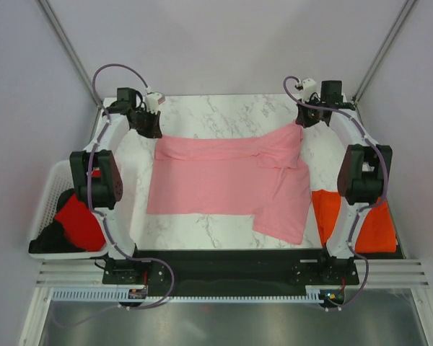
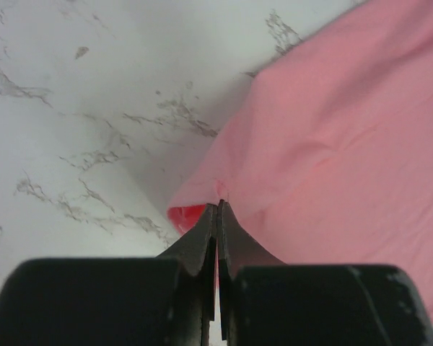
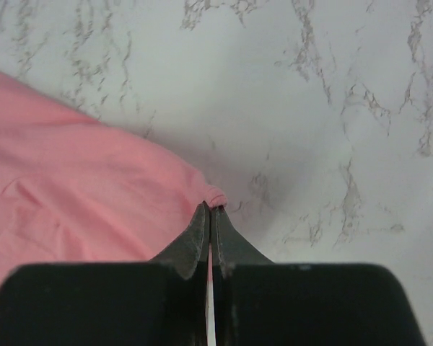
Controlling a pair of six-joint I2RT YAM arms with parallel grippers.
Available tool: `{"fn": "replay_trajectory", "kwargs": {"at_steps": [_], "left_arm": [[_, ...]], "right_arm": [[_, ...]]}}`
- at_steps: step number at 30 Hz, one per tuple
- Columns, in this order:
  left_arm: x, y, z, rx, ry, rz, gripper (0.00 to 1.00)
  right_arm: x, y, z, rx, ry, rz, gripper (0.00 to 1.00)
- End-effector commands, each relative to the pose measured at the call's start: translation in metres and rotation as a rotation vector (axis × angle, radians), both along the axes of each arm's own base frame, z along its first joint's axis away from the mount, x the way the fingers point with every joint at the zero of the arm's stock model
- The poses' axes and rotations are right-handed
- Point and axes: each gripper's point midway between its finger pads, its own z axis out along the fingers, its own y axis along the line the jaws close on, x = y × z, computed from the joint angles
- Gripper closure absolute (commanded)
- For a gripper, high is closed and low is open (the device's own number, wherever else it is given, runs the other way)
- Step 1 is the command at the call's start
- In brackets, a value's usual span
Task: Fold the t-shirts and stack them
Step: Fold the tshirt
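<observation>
A light pink t-shirt (image 1: pixel 227 180) lies spread across the marble table, its far edge stretched between both grippers. My left gripper (image 1: pixel 149 124) is shut on the shirt's far left corner (image 2: pixel 220 191); its jaws meet on a pinch of pink cloth. My right gripper (image 1: pixel 305 117) is shut on the far right corner (image 3: pixel 215 196), where a small pink fold bunches at the tips. A red t-shirt (image 1: pixel 79 220) lies in the white basket at the left. An orange t-shirt (image 1: pixel 379 227) lies at the table's right edge, partly behind the right arm.
The white lattice basket (image 1: pixel 50 189) stands off the table's left edge and also holds something dark (image 1: pixel 52 241). Bare marble (image 1: pixel 224 115) shows behind the pink shirt and in front of it. White walls with metal posts close in the sides.
</observation>
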Motion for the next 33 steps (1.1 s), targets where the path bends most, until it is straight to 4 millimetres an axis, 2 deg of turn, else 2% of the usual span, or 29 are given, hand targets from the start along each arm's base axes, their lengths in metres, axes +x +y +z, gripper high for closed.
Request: {"fn": "replay_trajectory", "kwargs": {"at_steps": [1, 2, 3, 4, 5, 6, 7, 8, 9, 10, 12, 13, 14, 15, 21, 22, 25, 29, 31, 32, 33], "left_arm": [[0.051, 0.018, 0.011, 0.053, -0.103, 0.078, 0.98], [0.066, 0.023, 0.003, 0.071, -0.104, 0.094, 0.98], [0.072, 0.024, 0.001, 0.077, -0.11, 0.099, 0.98], [0.079, 0.026, -0.002, 0.084, -0.114, 0.109, 0.98], [0.088, 0.029, 0.0, 0.096, -0.133, 0.123, 0.98], [0.095, 0.031, -0.009, 0.101, -0.132, 0.131, 0.98], [0.099, 0.032, -0.013, 0.106, -0.134, 0.133, 0.98], [0.106, 0.035, -0.02, 0.121, -0.135, 0.144, 0.98], [0.11, 0.036, -0.023, 0.13, -0.142, 0.148, 0.98], [0.113, 0.037, -0.027, 0.137, -0.143, 0.15, 0.98], [0.117, 0.038, -0.039, 0.167, -0.135, 0.157, 0.98], [0.121, 0.039, -0.041, 0.179, -0.144, 0.165, 0.98], [0.122, 0.041, -0.045, 0.197, -0.142, 0.174, 0.98], [0.122, 0.042, -0.05, 0.208, -0.137, 0.176, 0.98], [0.124, 0.046, -0.04, 0.221, -0.157, 0.2, 0.98], [0.124, 0.029, -0.039, 0.219, -0.165, 0.171, 0.98], [0.127, 0.026, -0.034, 0.223, -0.183, 0.166, 0.98], [0.129, 0.023, -0.017, 0.225, -0.215, 0.169, 0.98], [0.125, 0.027, -0.016, 0.246, -0.209, 0.185, 0.89], [0.122, 0.029, -0.004, 0.251, -0.226, 0.193, 0.85], [0.118, 0.03, -0.002, 0.259, -0.224, 0.194, 0.73]], "right_arm": [[0.056, -0.005, 0.005, -0.013, -0.104, -0.017, 1.0], [0.063, -0.006, 0.0, -0.01, -0.1, -0.021, 1.0], [0.076, -0.006, 0.009, -0.002, -0.129, -0.03, 1.0], [0.083, -0.006, -0.012, 0.003, -0.098, -0.035, 1.0], [0.089, -0.007, -0.015, 0.002, -0.101, -0.042, 1.0], [0.099, -0.007, -0.007, 0.001, -0.129, -0.046, 1.0], [0.104, -0.008, -0.024, -0.001, -0.109, -0.048, 1.0], [0.112, -0.009, -0.019, -0.009, -0.131, -0.054, 1.0], [0.116, -0.011, -0.023, -0.017, -0.13, -0.058, 1.0], [0.119, -0.013, -0.038, -0.026, -0.114, -0.06, 1.0], [0.129, -0.017, -0.037, -0.042, -0.133, -0.078, 1.0], [0.131, -0.019, -0.048, -0.047, -0.121, -0.084, 1.0], [0.136, -0.02, -0.045, -0.05, -0.136, -0.09, 1.0], [0.138, -0.022, -0.053, -0.055, -0.13, -0.103, 1.0], [0.145, -0.025, -0.058, -0.065, -0.144, -0.124, 1.0], [0.145, -0.026, -0.06, -0.068, -0.143, -0.127, 1.0], [0.146, -0.026, -0.06, -0.065, -0.144, -0.132, 1.0], [0.147, -0.026, -0.053, -0.061, -0.155, -0.137, 1.0], [0.145, -0.027, -0.049, -0.07, -0.158, -0.14, 0.9], [0.144, -0.03, -0.049, -0.079, -0.157, -0.148, 0.84], [0.143, -0.031, -0.044, -0.085, -0.163, -0.153, 0.76]]}}
